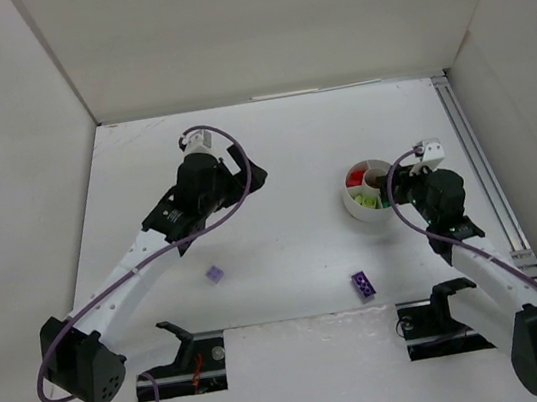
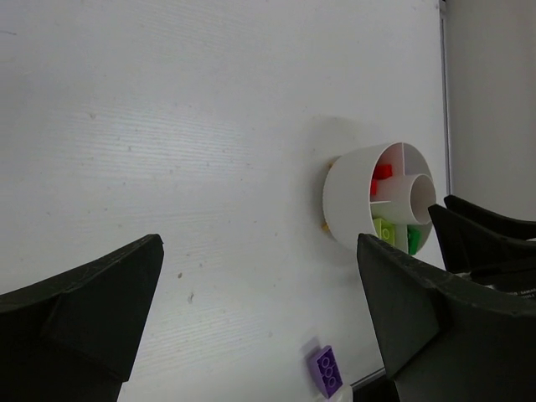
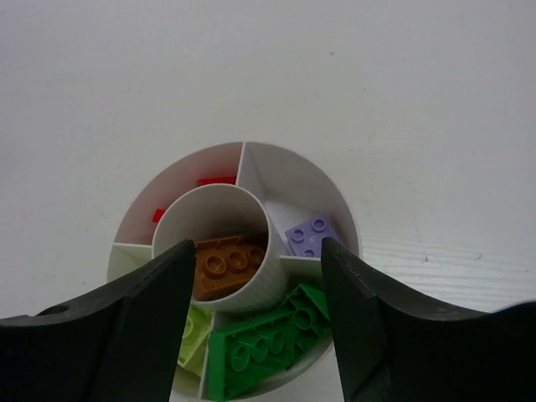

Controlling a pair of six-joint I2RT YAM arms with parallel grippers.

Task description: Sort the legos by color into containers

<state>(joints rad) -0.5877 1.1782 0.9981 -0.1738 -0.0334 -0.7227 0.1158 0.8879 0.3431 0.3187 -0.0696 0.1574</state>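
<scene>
Two purple legos [image 1: 216, 275] [image 1: 363, 284] lie on the white table [image 1: 273, 160] between white walls [image 1: 252, 21].

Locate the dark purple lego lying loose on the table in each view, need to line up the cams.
Top external: dark purple lego lies lower centre-right on the table, nearer the arm bases than the white divided dish.
Left wrist: dark purple lego at the bottom edge, right of centre, below the dish.
Right wrist: not in view.
Shared landmark: the dish, in all three; it fills the lower centre of the right wrist view.
</scene>
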